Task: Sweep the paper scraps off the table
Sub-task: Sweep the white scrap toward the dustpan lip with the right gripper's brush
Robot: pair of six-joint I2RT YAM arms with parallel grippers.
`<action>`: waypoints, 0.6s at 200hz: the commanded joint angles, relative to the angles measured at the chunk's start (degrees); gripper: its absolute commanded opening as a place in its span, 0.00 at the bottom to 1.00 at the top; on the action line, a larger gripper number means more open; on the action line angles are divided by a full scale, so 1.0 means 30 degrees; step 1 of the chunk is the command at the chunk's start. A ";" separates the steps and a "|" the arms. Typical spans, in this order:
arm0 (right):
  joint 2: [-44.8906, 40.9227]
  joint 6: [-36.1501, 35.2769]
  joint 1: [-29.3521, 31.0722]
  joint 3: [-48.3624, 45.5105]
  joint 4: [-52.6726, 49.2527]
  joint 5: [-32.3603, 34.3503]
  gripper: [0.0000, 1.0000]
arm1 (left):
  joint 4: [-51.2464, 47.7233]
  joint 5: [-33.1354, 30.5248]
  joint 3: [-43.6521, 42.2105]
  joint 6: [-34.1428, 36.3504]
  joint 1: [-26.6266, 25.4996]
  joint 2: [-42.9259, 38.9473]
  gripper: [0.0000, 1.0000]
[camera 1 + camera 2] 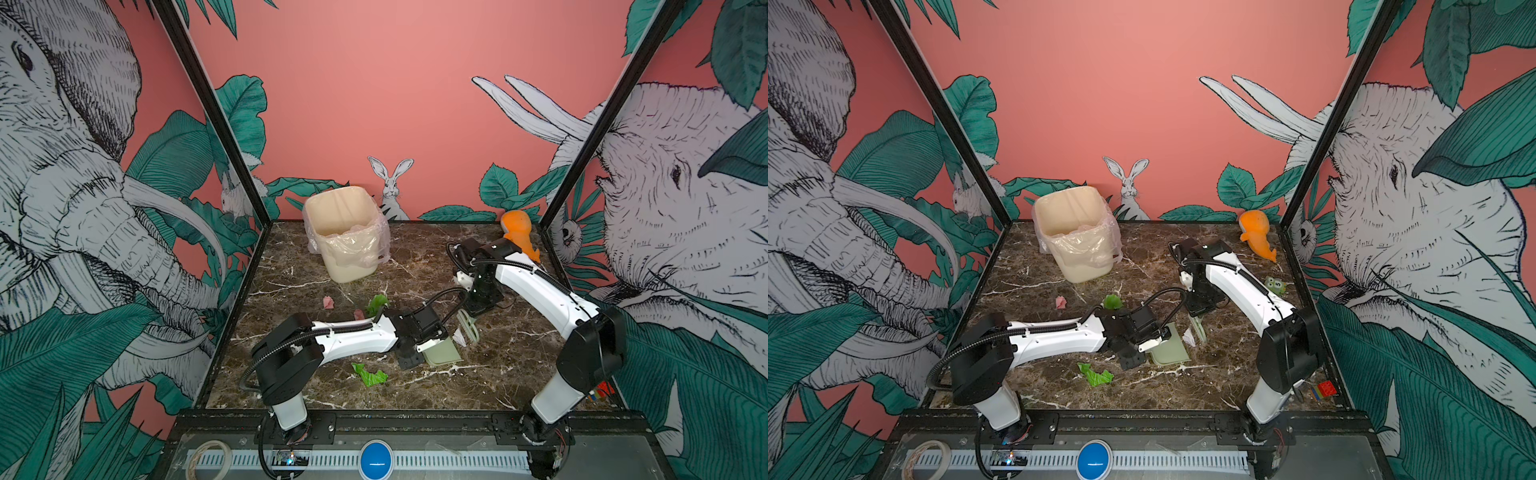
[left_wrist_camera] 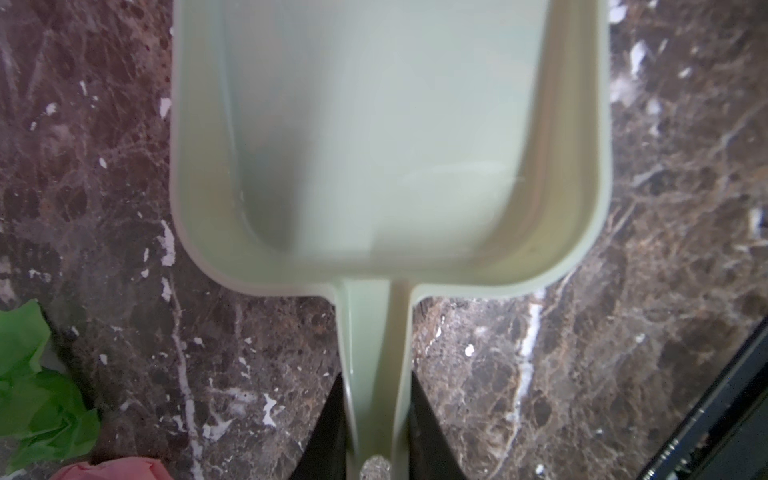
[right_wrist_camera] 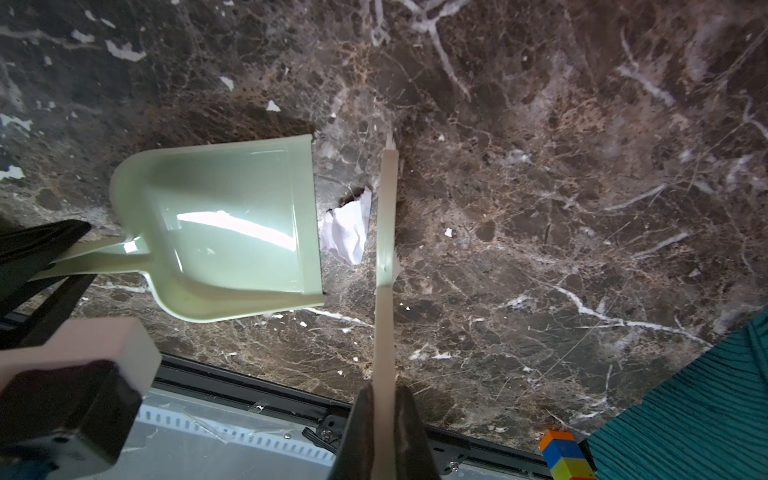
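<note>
On the table (image 1: pixel 498 374), dark marble with white veins, listed left to right:

- Bin (image 1: pixel 340 232): cream, clear plastic liner, upright, far left of centre.
- Paper scraps, five in sight. Far pink scrap (image 1: pixel 328 302) lies near the bin's foot. Small pink scrap (image 1: pixel 358 313) and far green scrap (image 1: pixel 377 303) lie just behind the left arm, partly hidden by it. Near green scrap (image 1: pixel 369 375) lies in front of that arm, well apart from the others.
- Left gripper (image 2: pixel 376 432): jaws drawn in narrow, clamped on either side of the dustpan's handle.
- Dustpan (image 3: pixel 232 232): pale green, nothing in it, at mid-table, open lip facing right.
- White scrap (image 3: pixel 347 232): crumpled, on the table between the dustpan's lip and the brush, just beside the lip; contact with either cannot be told.
- Brush (image 3: pixel 384 232): pale, slim, seen edge-on, standing just right of the white scrap.
- Right gripper (image 3: pixel 384 424): jaws fully drawn together, pinching the brush's handle.
- Orange toy (image 1: pixel 517 232): far right corner.
- Green owl figure (image 1: pixel 1275 286): right edge, behind the right arm.
- Coloured blocks (image 1: pixel 1325 390): near right corner.
</note>
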 commanded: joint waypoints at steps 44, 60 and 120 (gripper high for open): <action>-0.0966 0.1505 0.1843 0.0067 0.1437 -0.4673 0.00 | -0.0105 0.0249 -0.0102 -0.0193 -0.0087 0.0085 0.05; -0.1226 0.2008 0.2071 0.0133 0.1964 -0.5607 0.00 | -0.0098 0.0210 -0.0127 -0.0215 -0.0087 0.0079 0.05; -0.2652 0.1926 0.1942 0.0670 0.0618 -0.3278 0.00 | 0.0292 0.0063 -0.0449 -0.0475 -0.0087 -0.0402 0.05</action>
